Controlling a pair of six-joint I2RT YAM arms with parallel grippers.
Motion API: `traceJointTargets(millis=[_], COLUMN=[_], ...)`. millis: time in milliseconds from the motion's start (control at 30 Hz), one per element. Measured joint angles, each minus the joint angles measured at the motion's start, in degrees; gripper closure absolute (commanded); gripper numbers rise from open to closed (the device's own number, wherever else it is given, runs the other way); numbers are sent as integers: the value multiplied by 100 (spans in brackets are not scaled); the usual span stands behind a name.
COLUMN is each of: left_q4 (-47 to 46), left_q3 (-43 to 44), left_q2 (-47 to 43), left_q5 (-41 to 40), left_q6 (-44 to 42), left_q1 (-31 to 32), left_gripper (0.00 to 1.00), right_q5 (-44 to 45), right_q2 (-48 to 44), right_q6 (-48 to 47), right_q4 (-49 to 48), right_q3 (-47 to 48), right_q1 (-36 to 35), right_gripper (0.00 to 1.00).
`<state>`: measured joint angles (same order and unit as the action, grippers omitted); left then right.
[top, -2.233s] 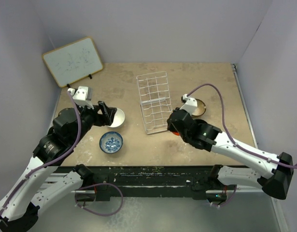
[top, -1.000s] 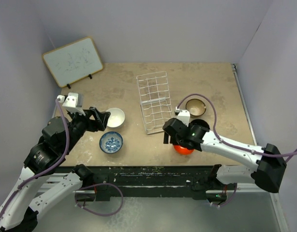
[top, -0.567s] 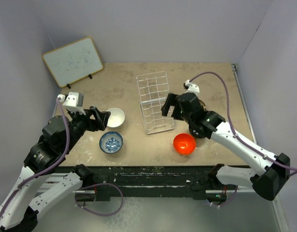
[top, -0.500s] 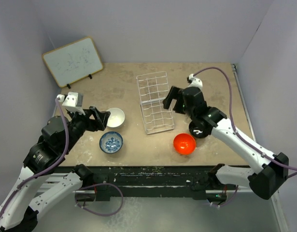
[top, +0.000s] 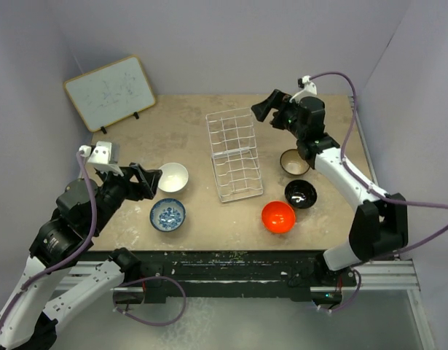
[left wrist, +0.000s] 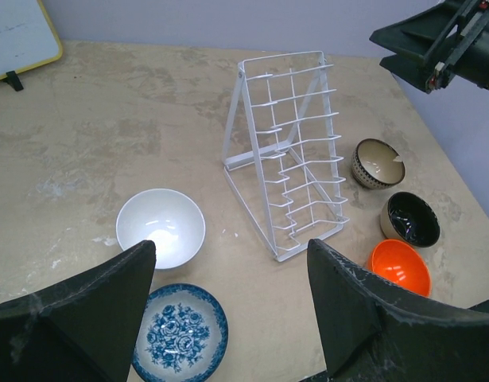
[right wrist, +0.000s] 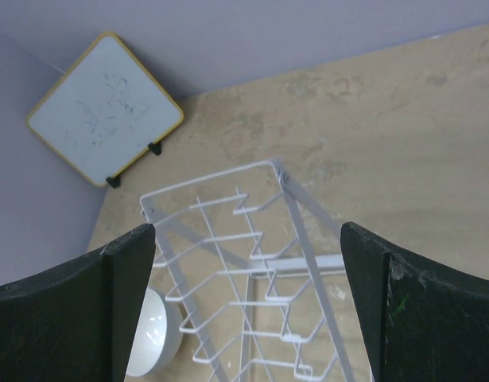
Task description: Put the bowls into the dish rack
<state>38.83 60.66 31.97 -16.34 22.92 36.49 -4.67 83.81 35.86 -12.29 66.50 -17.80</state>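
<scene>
I've dropped the orange-red bowl (top: 278, 216) lower right on the worktop (top: 180, 124). My right pincer (top: 262, 108) has swung upper right, wide and empty. The left pincer (top: 152, 179) is wide too, and the dish rack (top: 234, 154) is still unloaded.

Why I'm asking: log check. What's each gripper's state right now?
Left gripper: open, holding nothing.
Right gripper: open, holding nothing.

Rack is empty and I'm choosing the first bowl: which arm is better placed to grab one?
Left. The left claw, open, sits just beside the plain white round bowl; the right claw, also open, hangs by the white wire dish rack, away from every bowl.
</scene>
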Motion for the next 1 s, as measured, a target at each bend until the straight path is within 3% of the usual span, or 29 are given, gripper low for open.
traceJointTargets(millis=[467, 800, 1000], left_q4=[289, 396, 426], left_q3=[177, 195, 197], left_q2=[-66, -129, -160], left_q5=[-205, -304, -337], left_q6=[0, 0, 0], left_q1=[0, 0, 0], left_gripper=[20, 20, 20], right_q5=[-1185, -1080, -507], right_q2=[1904, 1989, 1801], right_q6=[1099, 1421, 1537], right_q4=[-2114, -2677, -2855], right_q3=[269, 219, -393], right_q1=[393, 393, 387], right_gripper=[0, 0, 0])
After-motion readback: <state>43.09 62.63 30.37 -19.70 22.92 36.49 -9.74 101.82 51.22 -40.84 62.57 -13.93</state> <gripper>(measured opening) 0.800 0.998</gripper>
